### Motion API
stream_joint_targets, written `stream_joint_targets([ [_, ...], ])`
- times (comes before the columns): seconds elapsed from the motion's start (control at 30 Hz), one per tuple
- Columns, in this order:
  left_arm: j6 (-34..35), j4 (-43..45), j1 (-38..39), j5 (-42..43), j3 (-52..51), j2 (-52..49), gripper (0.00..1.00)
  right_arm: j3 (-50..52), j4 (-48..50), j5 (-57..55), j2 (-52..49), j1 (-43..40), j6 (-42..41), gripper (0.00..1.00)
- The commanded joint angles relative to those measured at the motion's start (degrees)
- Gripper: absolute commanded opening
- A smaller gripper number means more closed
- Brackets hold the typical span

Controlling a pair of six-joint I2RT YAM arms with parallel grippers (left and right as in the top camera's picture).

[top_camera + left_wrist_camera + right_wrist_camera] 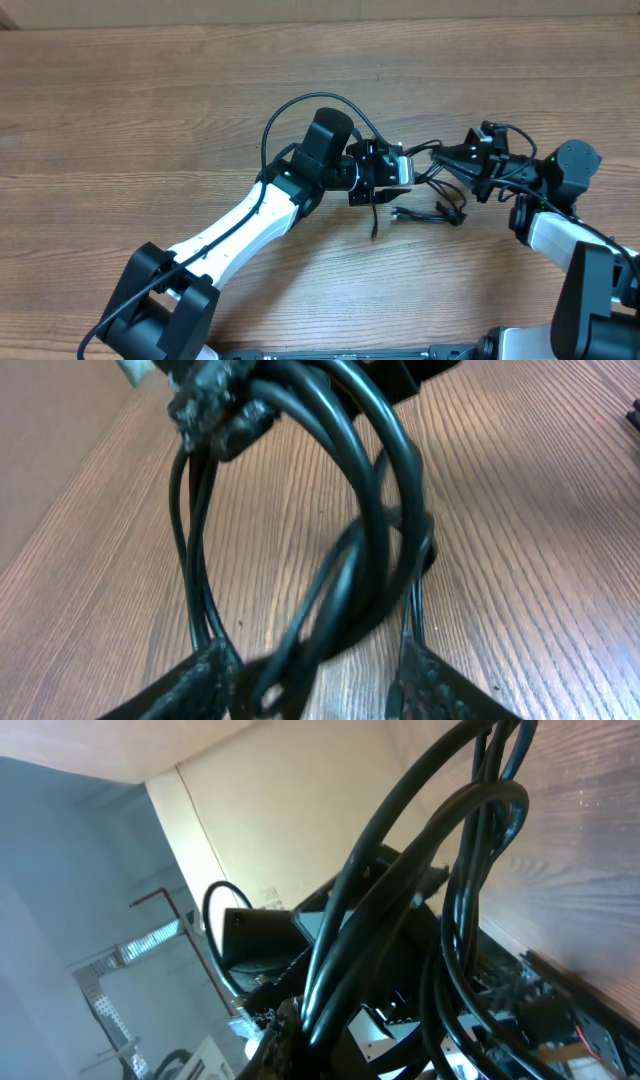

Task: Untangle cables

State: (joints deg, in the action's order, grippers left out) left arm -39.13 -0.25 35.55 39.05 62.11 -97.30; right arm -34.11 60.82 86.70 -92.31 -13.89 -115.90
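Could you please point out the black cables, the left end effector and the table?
thin black cables [376,510]: left wrist view, curve of the loop.
left end effector [318,685]: left wrist view, between its fingertips.
brown wooden table [150,120]: overhead view, bare top.

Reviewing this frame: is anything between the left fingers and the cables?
Nothing visible does. In the left wrist view the cables loop directly between the left fingers, with only the bare wooden table beneath them.

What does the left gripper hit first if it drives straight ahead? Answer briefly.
The cables: their loops hang right in front of the left gripper, between its fingers. Beyond them, probably the right gripper; depth is unclear.
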Motion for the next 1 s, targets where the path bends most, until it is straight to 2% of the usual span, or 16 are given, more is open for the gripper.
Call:
stream_joint_targets([
  [0.0, 0.1, -0.1, 0.1, 1.2, 0.6, -0.8, 0.51, -0.4, 0.4, 0.9, 0.9, -1.8, -5.6, 0.04],
  [0.13, 0.1, 0.0, 0.1, 1.1, 0.6, -0.8, 0.48, -0.4, 0.5, 1.8, 0.9, -2.3, -5.6, 0.04],
  [0.3, 0.1, 0.7, 0.5, 2.8, 0.6, -0.8, 0.50, -0.4, 0.5, 1.9, 0.9, -2.2, -5.6, 0.04],
  [0.47, 0.1, 0.8, 0.5, 2.4, 0.6, -0.8, 0.47, -0.4, 0.5, 2.8, 0.9, -2.2, -5.6, 0.04],
  [0.57, -0.2, 0.8, 0.5, 1.8, 0.6, -0.8, 0.38, -0.4, 0.8, 3.0, 0.9, -2.2, -5.6, 0.04],
  [0.63, -0.2, 0.7, 0.5, 1.0, 0.6, -0.8, 0.24, -0.4, 0.9, 3.0, 0.9, -2.2, -5.6, 0.04],
  [0.7, -0.2, 0.7, 0.5, 1.0, 0.6, -0.8, 0.20, -0.4, 0.9, 3.1, 0.9, -2.2, -5.6, 0.04],
  [0.87, -0.1, 0.7, 0.5, 1.0, 0.6, -0.8, 0.33, -0.4, 1.1, 3.0, 0.9, -2.2, -5.6, 0.04],
  [0.97, -0.1, 0.7, 0.5, 1.0, 0.6, -0.8, 0.52, -0.4, 1.1, 3.0, 0.9, -2.2, -5.6, 0.04],
])
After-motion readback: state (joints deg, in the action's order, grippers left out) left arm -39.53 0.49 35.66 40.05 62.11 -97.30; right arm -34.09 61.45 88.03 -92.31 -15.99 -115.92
